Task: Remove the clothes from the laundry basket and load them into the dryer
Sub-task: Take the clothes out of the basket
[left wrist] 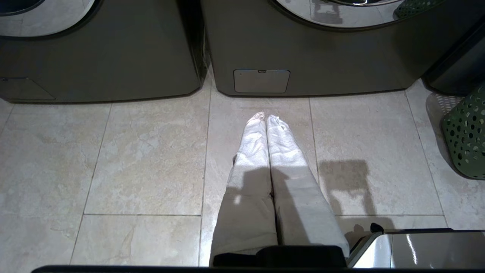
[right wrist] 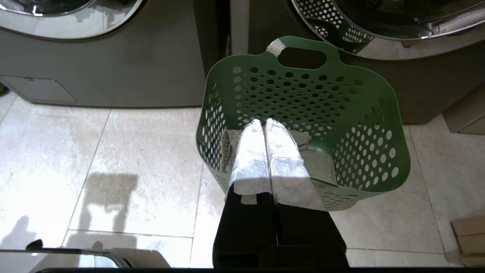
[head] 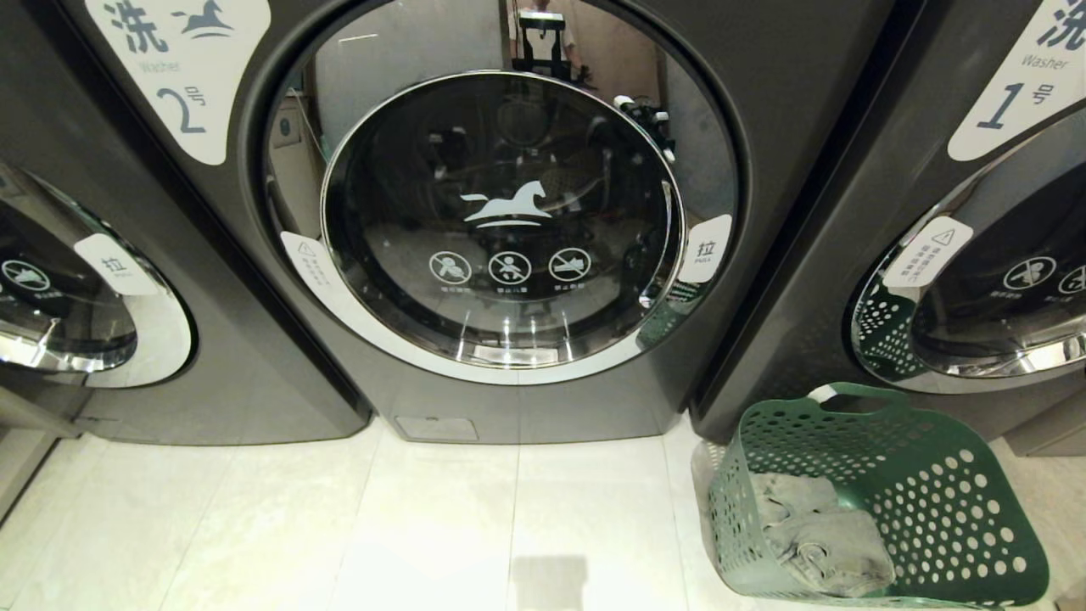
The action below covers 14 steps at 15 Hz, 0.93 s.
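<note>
- The basket is sitting under and ahead of the right claw, clothes lying in it.
- A machine is standing beyond the left claw, floor lying beneath.

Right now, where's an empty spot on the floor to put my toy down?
The pale floor tiles in front of the middle machine are bare. It is crowded beside them, where the green laundry basket holding grey clothes sits.
</note>
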### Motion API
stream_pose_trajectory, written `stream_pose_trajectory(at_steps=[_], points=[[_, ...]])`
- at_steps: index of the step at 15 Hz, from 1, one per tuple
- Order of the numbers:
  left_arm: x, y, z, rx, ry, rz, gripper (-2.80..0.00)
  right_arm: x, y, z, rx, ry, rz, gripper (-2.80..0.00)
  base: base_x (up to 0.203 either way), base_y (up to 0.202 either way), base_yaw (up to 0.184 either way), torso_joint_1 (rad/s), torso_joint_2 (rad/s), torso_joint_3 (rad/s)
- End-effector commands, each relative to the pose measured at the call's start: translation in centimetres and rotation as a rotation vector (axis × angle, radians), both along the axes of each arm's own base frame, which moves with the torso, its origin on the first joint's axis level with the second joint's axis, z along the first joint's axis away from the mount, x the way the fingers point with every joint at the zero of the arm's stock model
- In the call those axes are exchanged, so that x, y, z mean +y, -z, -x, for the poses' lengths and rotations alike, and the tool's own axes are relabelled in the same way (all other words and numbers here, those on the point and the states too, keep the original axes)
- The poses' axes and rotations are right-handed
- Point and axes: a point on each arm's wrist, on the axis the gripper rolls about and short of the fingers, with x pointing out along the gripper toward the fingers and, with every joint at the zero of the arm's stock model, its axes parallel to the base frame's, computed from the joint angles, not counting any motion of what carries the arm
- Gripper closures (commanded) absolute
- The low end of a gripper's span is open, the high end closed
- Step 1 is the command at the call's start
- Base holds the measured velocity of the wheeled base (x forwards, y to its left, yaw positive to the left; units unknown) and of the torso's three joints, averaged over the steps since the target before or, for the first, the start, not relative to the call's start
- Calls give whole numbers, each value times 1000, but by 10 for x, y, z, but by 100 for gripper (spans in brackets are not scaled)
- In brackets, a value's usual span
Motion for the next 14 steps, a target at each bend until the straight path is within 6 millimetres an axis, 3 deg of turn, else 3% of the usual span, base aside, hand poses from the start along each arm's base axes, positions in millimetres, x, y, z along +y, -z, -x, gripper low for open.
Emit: stream_pose_trajectory(at_steps=[1, 14], points=[[0, 0, 0, 1, 0, 0, 0, 0, 0, 0, 0, -1, 3, 0, 0, 0, 0, 2, 2, -163], [0, 0, 0, 1, -14, 26, 0, 0, 0, 0, -1, -6, 12, 0, 0, 0, 0, 3, 3, -195]])
